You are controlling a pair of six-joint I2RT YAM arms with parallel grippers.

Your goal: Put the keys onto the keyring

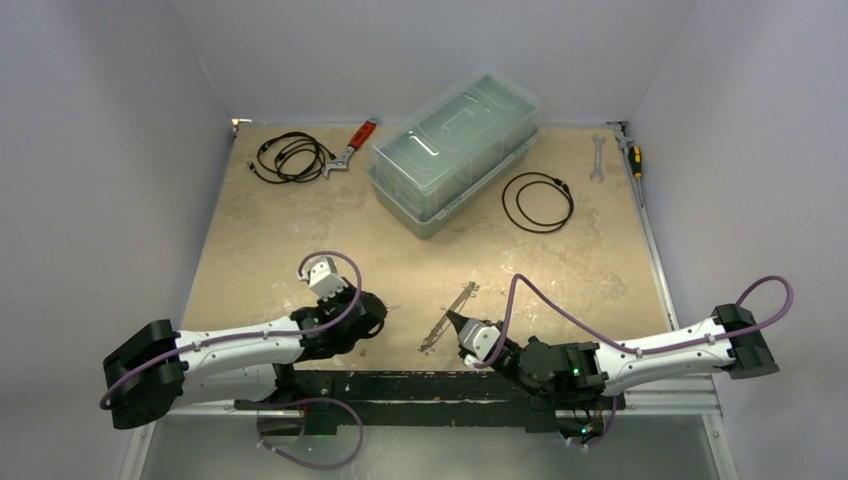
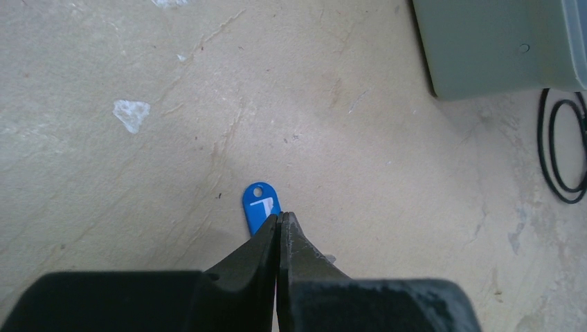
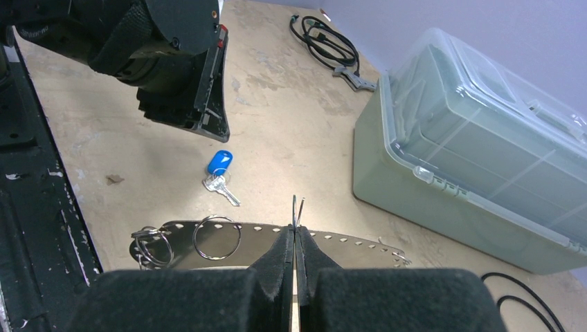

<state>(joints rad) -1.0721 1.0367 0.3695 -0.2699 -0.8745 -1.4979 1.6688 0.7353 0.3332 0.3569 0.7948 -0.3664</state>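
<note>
A small blue-headed piece [image 3: 219,161] lies on the table with a silvery key [image 3: 223,187] attached. It also shows in the left wrist view [image 2: 259,202], just past my fingertips. My left gripper [image 2: 280,218] is shut and empty, hovering just above it [image 3: 216,128]. My right gripper [image 3: 295,232] is shut on a thin wire keyring [image 3: 296,206], held upright and edge-on above a perforated metal strip [image 3: 346,242]. Another ring [image 3: 217,237] rests on the strip, and more rings [image 3: 152,245] hang at its left end. In the top view the grippers [image 1: 385,312] [image 1: 447,320] face each other.
A lidded pale green plastic box [image 1: 455,160] stands at the back middle. Black cable coils lie at the back left [image 1: 290,155] and to the right of the box [image 1: 537,200]. A red-handled wrench [image 1: 355,145], a spanner [image 1: 598,158] and a screwdriver [image 1: 633,155] lie along the back. A black rail [image 1: 430,385] runs along the near edge.
</note>
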